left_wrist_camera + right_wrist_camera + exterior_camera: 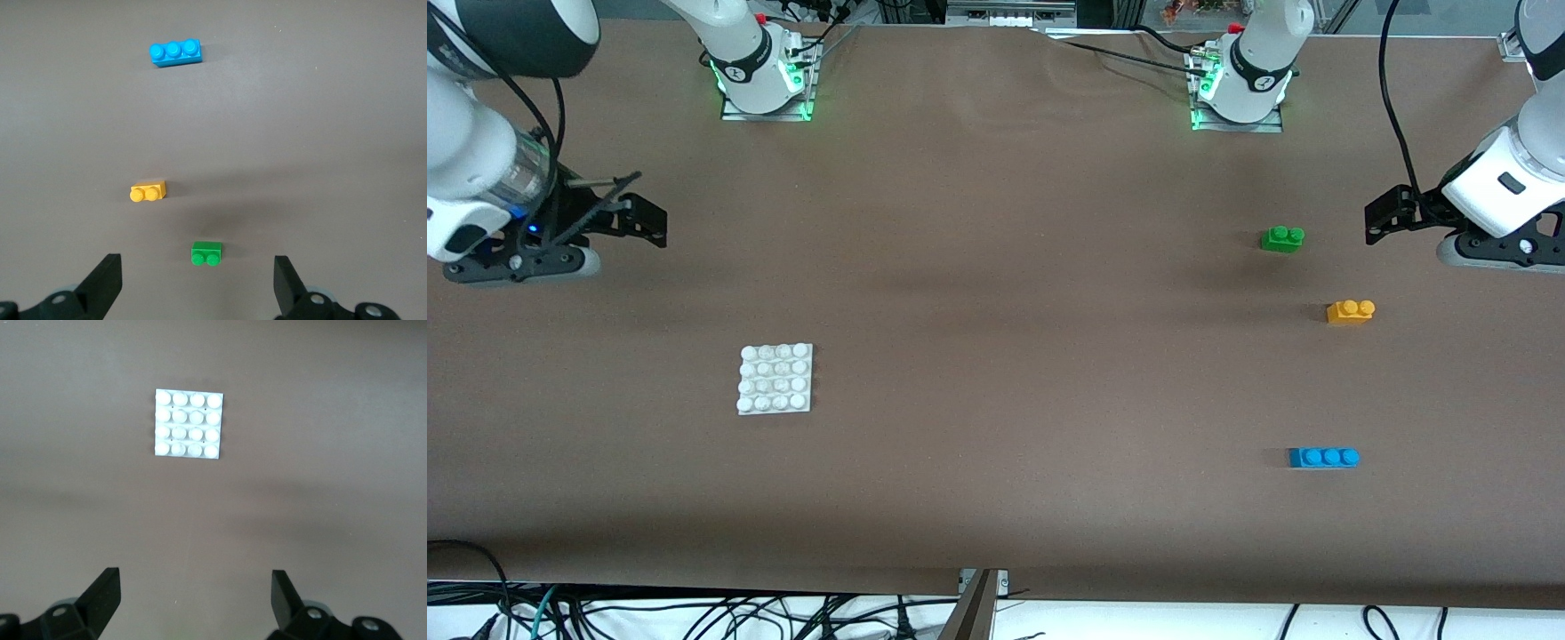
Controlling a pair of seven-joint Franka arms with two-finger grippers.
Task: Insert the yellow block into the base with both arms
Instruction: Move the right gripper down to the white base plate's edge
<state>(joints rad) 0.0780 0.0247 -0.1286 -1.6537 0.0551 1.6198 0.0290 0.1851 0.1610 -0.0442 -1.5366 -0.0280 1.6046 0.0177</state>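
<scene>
The yellow block [1350, 311] lies on the table toward the left arm's end, between a green brick and a blue brick; it also shows in the left wrist view [148, 191]. The white studded base [775, 379] lies flat toward the right arm's end and shows in the right wrist view [188, 423]. My left gripper [1389, 218] hangs open and empty over the table's left-arm end, apart from the blocks; its jaws [197, 277] stand wide. My right gripper [649, 222] hangs open and empty over the right-arm end, apart from the base, jaws [195, 587] wide.
A green two-stud brick [1282, 238] lies farther from the front camera than the yellow block and shows in the left wrist view [207, 254]. A blue three-stud brick [1323, 457] lies nearer the camera [175, 52]. Brown table between base and bricks is bare.
</scene>
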